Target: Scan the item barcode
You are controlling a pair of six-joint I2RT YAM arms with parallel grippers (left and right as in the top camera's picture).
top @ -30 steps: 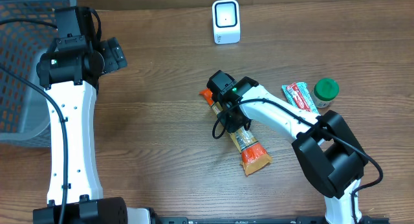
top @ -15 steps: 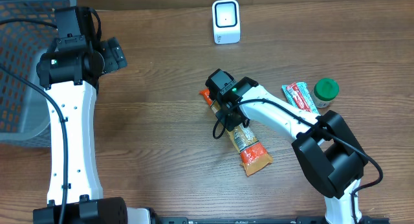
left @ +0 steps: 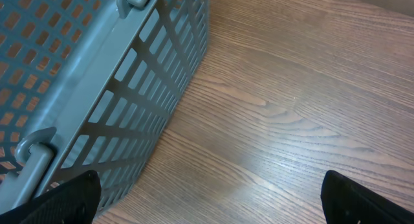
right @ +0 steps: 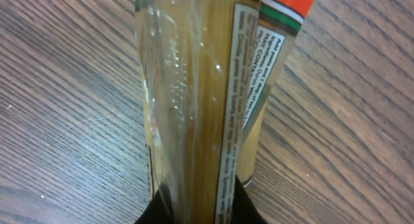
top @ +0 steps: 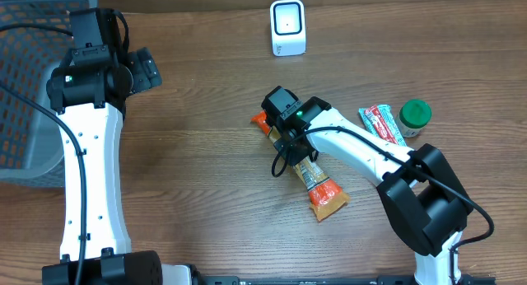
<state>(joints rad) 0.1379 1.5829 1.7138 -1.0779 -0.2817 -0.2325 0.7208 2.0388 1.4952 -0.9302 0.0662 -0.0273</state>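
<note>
Small black print on the white label strip of the pasta packet (right: 194, 107), mostly too fine to read, one word seemingly "CONTAINS"; orange, white and green bands at its far end. Only from the right wrist: clear film over pale strands, right gripper (right: 200, 208) pinched shut on the pack. From overhead, slantwise mid-table, orange ends poking out past the arm. Left gripper (left: 213, 201) spread wide beside a grey basket (left: 97, 88). White scanner (top: 287, 26) at the far edge; red-and-white tube (top: 381, 122) just beside a green-lidded jar (top: 415, 114).
</note>
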